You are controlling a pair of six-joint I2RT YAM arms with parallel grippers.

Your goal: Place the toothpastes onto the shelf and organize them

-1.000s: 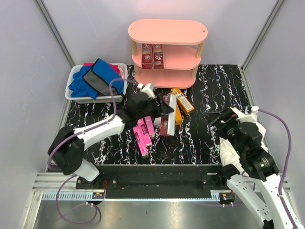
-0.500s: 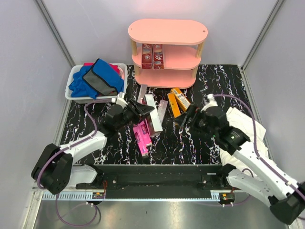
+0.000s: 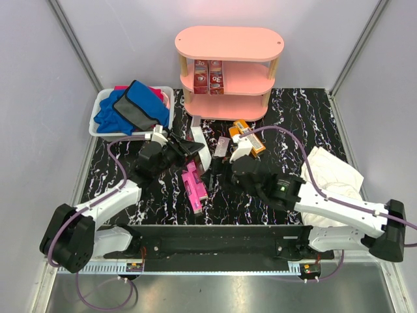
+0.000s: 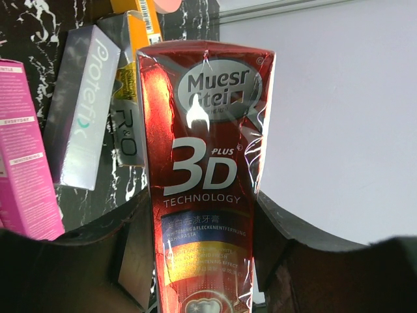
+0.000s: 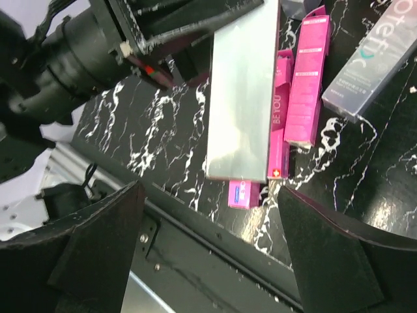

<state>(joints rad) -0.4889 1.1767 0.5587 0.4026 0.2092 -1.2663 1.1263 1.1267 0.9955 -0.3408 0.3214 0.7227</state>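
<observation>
— Where is the left claw [image 4: 202, 222]?
— In front of the shelf [image 3: 228, 42], close to its left end. It is clamped on a red box [image 4: 205, 150], one finger on each long side, low on the box. The printed red face looks at the wrist camera; from above only the silvery back shows.
— Is that box resting on the surface [image 3: 300, 111]?
— I cannot tell. In the right wrist view it lies across the pink boxes [image 5: 307, 78], which sit flat on the surface farther out from the shelf.
— And the right claw [image 5: 208, 251]?
— Also in front of the shelf, farther out than the left one and just beside the pink boxes. Its jaws stand wide with nothing between them.
— What is on the shelf itself?
— There are two red boxes [image 3: 208, 77], upright side by side on the middle tier, toward the left end.
— Other boxes?
— A silver box [image 5: 371, 62] and orange boxes [image 3: 253, 139] lie on the surface just in front of the shelf's lowest tier.
— Anything else?
— A bin [image 3: 120, 135] of blue cloths [image 3: 127, 107] stands left of the shelf. A white cloth [image 3: 332, 171] lies in front of its right end, well apart.
</observation>
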